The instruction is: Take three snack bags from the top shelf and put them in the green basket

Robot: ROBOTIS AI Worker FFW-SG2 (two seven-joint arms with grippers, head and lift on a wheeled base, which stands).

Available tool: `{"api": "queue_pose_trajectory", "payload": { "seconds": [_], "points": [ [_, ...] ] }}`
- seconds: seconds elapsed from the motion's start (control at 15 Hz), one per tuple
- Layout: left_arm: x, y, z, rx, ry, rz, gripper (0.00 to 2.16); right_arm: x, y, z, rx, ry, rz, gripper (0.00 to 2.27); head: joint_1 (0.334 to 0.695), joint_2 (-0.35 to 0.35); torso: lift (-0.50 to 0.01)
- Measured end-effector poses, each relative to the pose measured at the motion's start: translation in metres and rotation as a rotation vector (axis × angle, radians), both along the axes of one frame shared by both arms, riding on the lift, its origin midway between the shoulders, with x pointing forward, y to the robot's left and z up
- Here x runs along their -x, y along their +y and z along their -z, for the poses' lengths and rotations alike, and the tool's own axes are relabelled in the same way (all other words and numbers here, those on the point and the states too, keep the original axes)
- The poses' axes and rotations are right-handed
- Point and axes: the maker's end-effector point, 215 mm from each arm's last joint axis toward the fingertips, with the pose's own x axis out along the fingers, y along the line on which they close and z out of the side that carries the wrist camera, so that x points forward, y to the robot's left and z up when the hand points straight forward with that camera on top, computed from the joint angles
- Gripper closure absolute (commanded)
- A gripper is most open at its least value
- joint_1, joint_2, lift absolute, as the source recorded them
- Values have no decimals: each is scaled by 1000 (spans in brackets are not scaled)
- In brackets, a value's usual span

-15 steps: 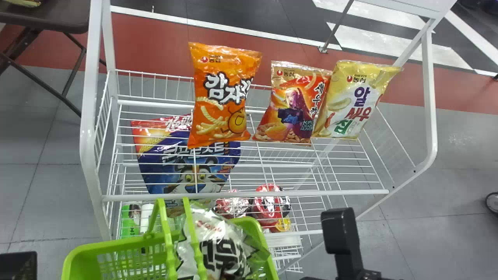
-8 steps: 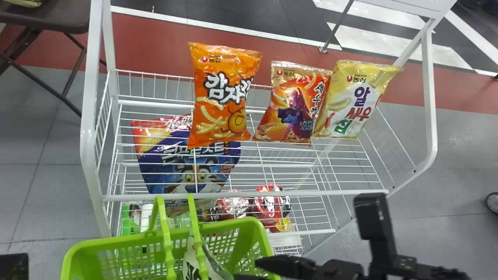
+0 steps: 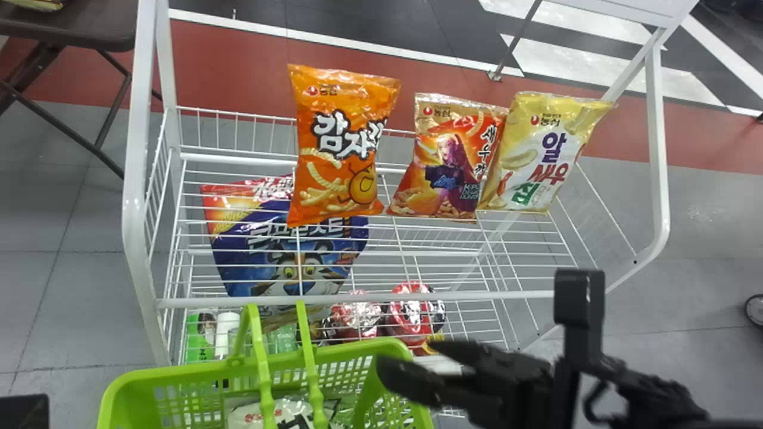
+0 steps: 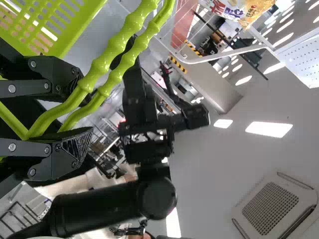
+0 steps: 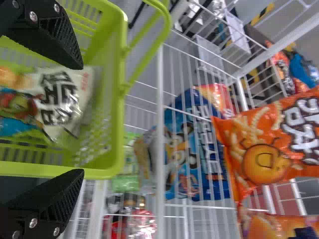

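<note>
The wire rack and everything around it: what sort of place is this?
Probably an indoor shop mock-up or test space rather than a real store: snack bags on a white wire rack, a green shopping basket, and ceiling lights overhead.

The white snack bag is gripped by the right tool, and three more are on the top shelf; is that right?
Not quite: the right wrist view shows the white snack bag lying in the green basket, with the right tool open. The rest is right.

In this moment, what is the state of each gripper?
Left gripper: closed, holding the basket handles.
Right gripper: open, holding nothing.
</note>
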Motion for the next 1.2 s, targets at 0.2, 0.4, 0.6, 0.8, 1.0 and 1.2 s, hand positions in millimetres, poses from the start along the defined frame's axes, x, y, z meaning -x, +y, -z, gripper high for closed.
{"api": "queue_pose_trajectory", "payload": {
  "seconds": [0.2,0.4,0.6,0.8,1.0,1.2],
  "points": [
    [2,-2,1,-5,0,5,856,-88,13,-23,14,-270,23,70,695,-350,-40],
    [1,-2,2,-10,-1,14,856,-152,19,-51,44,-481,95,80,695,-350,-40],
    [-3,2,3,-6,1,23,856,-194,13,-64,87,-578,189,83,695,-350,-40],
    [-5,5,1,6,0,27,856,-227,8,-64,135,-636,237,110,695,-350,-40],
    [-7,8,2,4,2,24,856,-251,7,-50,143,-631,221,755,695,-336,-40],
    [-10,9,3,0,3,25,856,-256,12,-30,99,-569,157,2175,695,-324,-40]
  ]
}}
